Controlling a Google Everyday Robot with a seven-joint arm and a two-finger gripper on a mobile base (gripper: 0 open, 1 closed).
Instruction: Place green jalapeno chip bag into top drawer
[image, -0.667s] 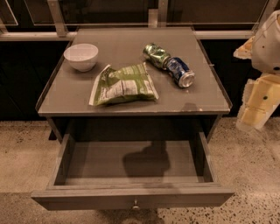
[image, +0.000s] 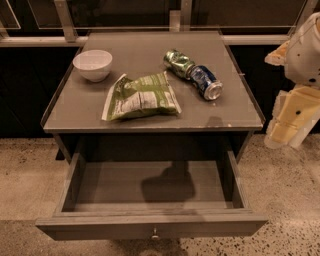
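The green jalapeno chip bag (image: 141, 96) lies flat on the table top (image: 145, 50), near its front middle, with the white label panel facing up. The top drawer (image: 150, 226) is pulled wide open below the table front, with nothing in it and an arm's shadow on its floor. Its small metal knob (image: 155, 233) shows at the front centre. My gripper (image: 289, 122) hangs at the right edge of the view, beside the table's front right corner and well to the right of the bag. It holds nothing that I can see.
A white bowl (image: 93, 64) stands at the table's back left. A crushed green can (image: 178, 62) and a blue can (image: 206, 83) lie end to end at the back right of the bag. Speckled floor surrounds the table. A dark railing runs behind.
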